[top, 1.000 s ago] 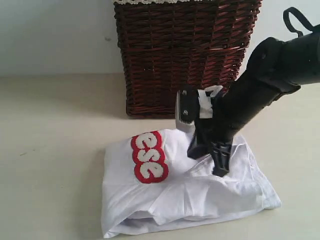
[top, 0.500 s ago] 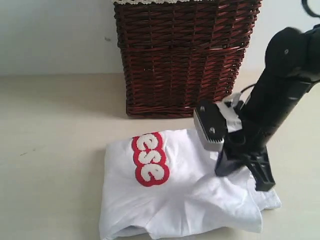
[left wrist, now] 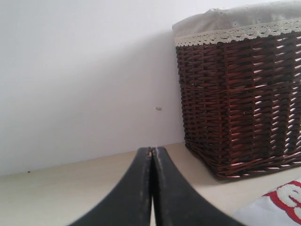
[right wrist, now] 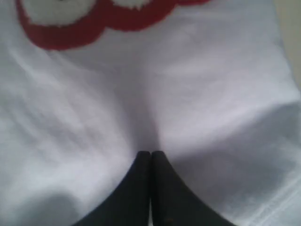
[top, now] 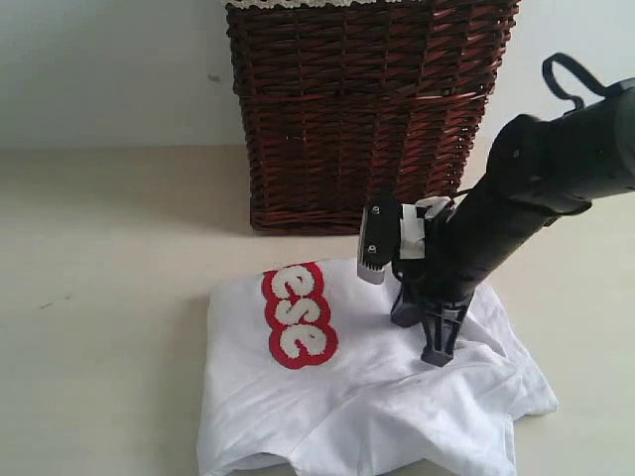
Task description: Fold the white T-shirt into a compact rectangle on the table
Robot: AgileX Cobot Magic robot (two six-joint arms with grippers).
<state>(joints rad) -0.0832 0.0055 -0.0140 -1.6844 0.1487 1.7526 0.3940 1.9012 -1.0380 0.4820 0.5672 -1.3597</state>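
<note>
- Where the table [top: 99,297] lies in front of the basket [top: 367,109], the shirt [top: 367,416] sits as a rumpled, roughly rectangular bundle. Its edge farthest from the basket is loose and uneven.
- On the shirt's half in front of the basket's right part, the right claw [top: 437,355] points steeply down, its tips set on the cloth.
- Seen from the right wrist, its jaws are clenched tight together, and the white fabric dimples and creases around the tips.
- A black arm [top: 536,188] slants up from the claw and away past the basket's right corner, with a grey and white camera block [top: 382,243] on its side facing the basket.
- Red-edged white lettering [top: 298,315] lies on top of the bundle, in front of the basket's left part and clear of the right claw.
- Only the left wrist view shows the left claw [left wrist: 151,153]. Its two black jaws are closed against each other and hold nothing, and it hangs over bare table off to one side of the basket.
- The shirt's far edge stops just short of the basket's foot, with a strip of table between them.
- The basket itself is dark brown wicker, standing upright on the table.
- A pale liner [left wrist: 235,23] with a lace edge folds over the basket's rim.
- Behind the basket rises a plain light wall [left wrist: 70,70] with one small mark [left wrist: 158,108].
</note>
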